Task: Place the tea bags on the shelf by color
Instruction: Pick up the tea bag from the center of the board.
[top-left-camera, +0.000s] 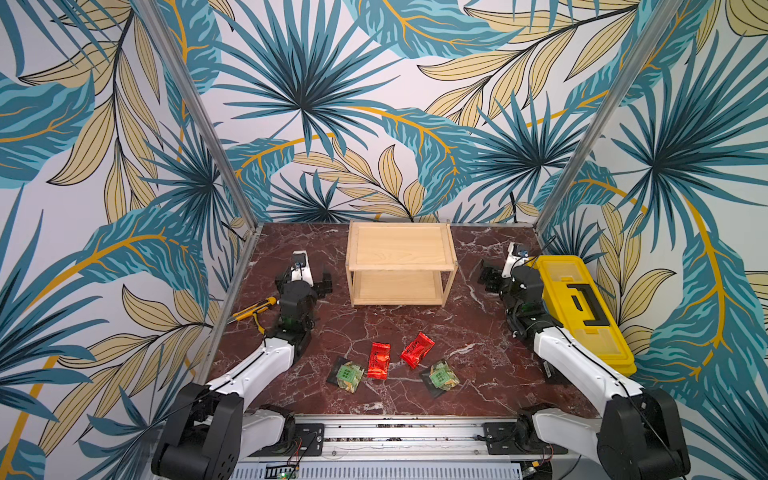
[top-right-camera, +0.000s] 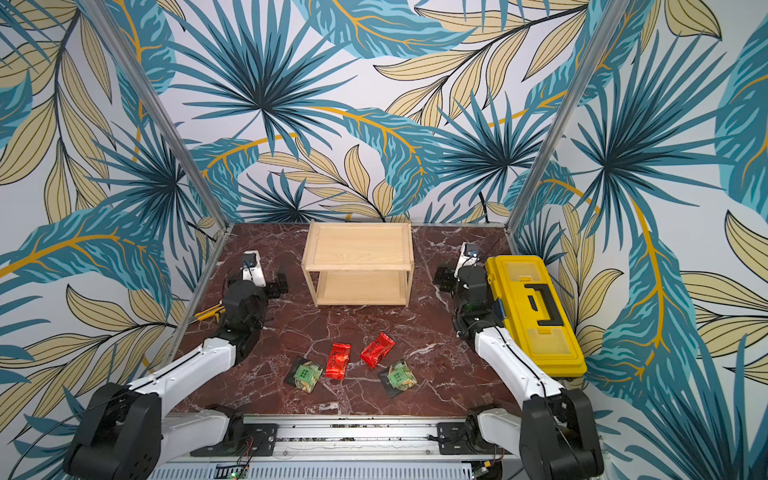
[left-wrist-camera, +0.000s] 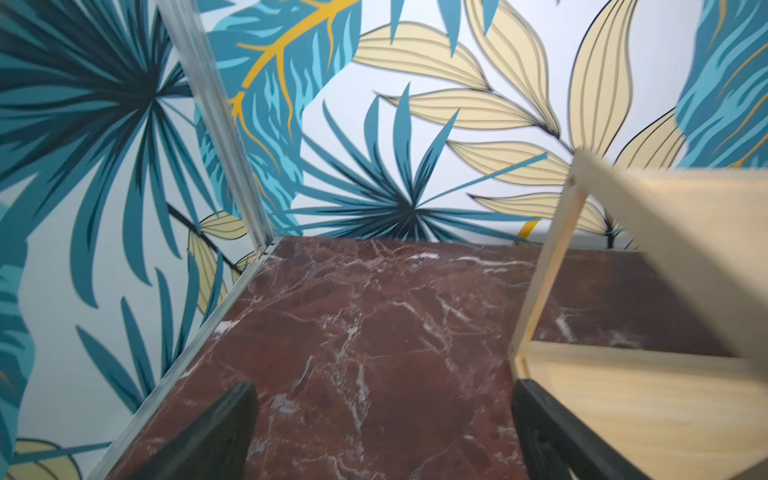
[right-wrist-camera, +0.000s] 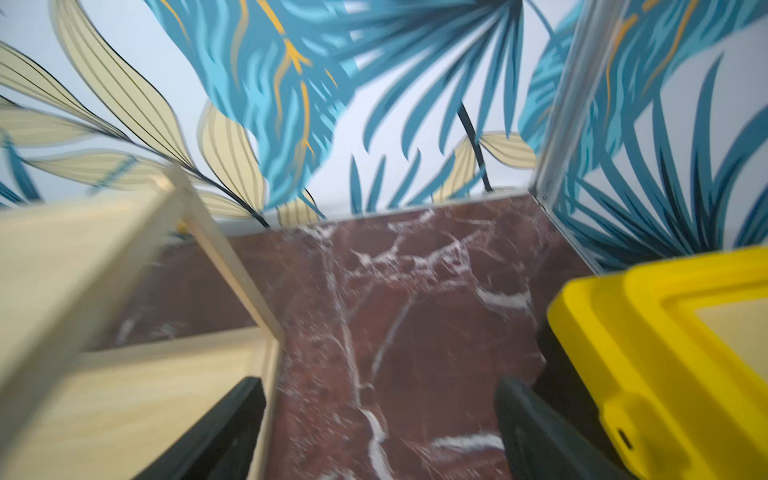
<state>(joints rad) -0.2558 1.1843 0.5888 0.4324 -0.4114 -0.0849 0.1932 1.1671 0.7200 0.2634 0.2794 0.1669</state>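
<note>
four tea bags lie in a loose row near the front of the marble table (top-left-camera: 478, 332), none shelved yet. the left green packet (top-left-camera: 348, 375) has the left red packet (top-left-camera: 379, 360) just beside it. the right red packet (top-left-camera: 417, 350) sits tilted a little farther back, and the right green packet (top-left-camera: 443, 377) ends the row.

farther back, the left claw (left-wrist-camera: 382, 399) is released, jaws spread with nothing between them, just beside the shelf's left end. the right claw (right-wrist-camera: 380, 395) is also spread and empty, between the shelf and the yellow toolbox (top-left-camera: 582, 307).

the step in hand looks like the first pick. each arm would do best to take a packet on its own side. the foil looks flat and slippery, so a straight descent with the jaws across the short width should grip best. the left pair lie close, so the neighbour could get dragged. one colour per board keeps the sort clear.

farthest back, the shelf (top-left-camera: 401, 267) stands square to the front, and both its boards are bare in both top views. the toolbox lid is closed, so its contents are hidden.
</note>
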